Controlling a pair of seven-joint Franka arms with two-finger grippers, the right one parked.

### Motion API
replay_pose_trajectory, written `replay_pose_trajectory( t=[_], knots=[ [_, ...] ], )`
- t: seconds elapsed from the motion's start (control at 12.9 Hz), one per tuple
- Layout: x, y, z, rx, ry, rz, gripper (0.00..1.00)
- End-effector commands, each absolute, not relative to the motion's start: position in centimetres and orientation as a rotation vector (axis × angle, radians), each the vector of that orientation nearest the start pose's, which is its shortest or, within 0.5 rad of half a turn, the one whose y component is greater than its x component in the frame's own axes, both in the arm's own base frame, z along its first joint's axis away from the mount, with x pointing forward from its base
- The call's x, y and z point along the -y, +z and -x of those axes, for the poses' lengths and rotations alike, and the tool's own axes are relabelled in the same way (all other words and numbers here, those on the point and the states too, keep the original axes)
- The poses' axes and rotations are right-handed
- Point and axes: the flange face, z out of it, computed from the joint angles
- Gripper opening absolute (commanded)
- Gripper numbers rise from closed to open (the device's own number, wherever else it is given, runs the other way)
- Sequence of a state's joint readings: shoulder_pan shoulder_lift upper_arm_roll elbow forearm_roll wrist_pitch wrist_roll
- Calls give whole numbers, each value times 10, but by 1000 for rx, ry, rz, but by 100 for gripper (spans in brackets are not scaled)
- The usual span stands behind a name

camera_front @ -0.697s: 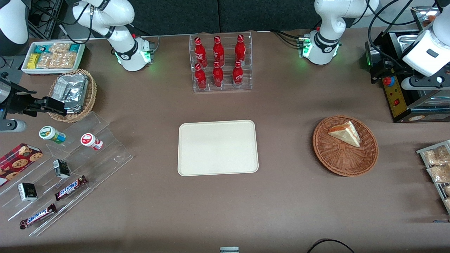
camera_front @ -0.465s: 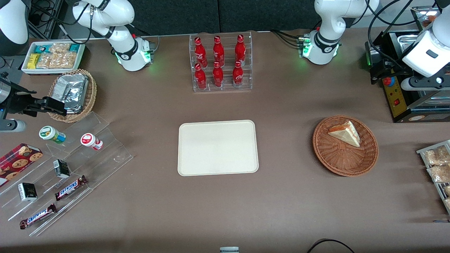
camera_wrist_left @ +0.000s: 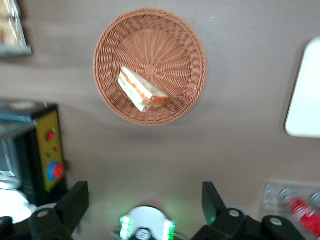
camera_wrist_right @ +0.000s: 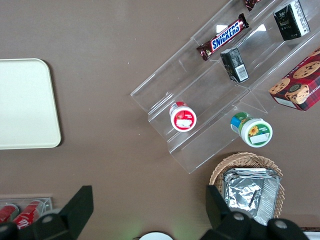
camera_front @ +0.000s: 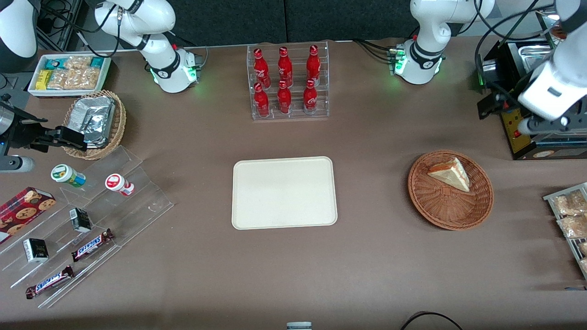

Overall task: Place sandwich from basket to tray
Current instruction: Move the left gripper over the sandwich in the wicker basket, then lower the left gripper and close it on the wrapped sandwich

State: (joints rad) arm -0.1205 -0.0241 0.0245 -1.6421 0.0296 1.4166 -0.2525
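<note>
The sandwich (camera_front: 450, 173) (camera_wrist_left: 141, 91), a white-bread wedge with red-orange filling, lies in the round reddish-brown wicker basket (camera_front: 435, 211) (camera_wrist_left: 192, 55). The cream-white tray (camera_front: 284, 192) (camera_wrist_left: 306, 95) sits flat mid-table with nothing on it. My gripper (camera_wrist_left: 145, 197) hangs high over the table, farther from the front camera than the basket, next to the black machine. Its fingers (camera_wrist_left: 77, 200) stand wide apart and open, holding nothing. It is well apart from the sandwich.
A black machine with a yellow panel (camera_front: 516, 123) (camera_wrist_left: 50, 157) stands near the gripper. Snack packs (camera_front: 571, 220) lie at the working arm's end. A clear rack of red bottles (camera_front: 288, 82) stands farther back than the tray. A stepped acrylic rack (camera_front: 91, 215) and a tan foil-pack basket (camera_front: 94, 123) are at the parked arm's end.
The working arm's wrist has shifted a little nearer to the front camera and toward the basket. The sandwich, basket and tray have not moved.
</note>
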Motion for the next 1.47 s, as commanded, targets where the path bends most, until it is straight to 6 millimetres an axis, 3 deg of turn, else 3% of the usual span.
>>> replay_pose_trajectory(
  t=[0.0, 0.15, 0.23, 0.39, 0.62, 0.77, 1.01, 1.16, 1.39],
  knots=[
    [46, 559, -535, 608, 311, 3016, 100],
    [43, 510, -538, 1069, 259, 2874, 100],
    [41, 486, -537, 1174, 204, 2837, 100],
    [37, 446, -529, 1245, 184, 2816, 100],
    [-5, 398, -514, 1423, 181, 2731, 100],
    [-40, 380, -509, 1519, 169, 2689, 100],
    [-54, 348, -518, 1611, 202, 2660, 100],
    [-52, 329, -524, 1696, 216, 2654, 100],
    [-48, 307, -525, 1685, 250, 2641, 100]
  ],
)
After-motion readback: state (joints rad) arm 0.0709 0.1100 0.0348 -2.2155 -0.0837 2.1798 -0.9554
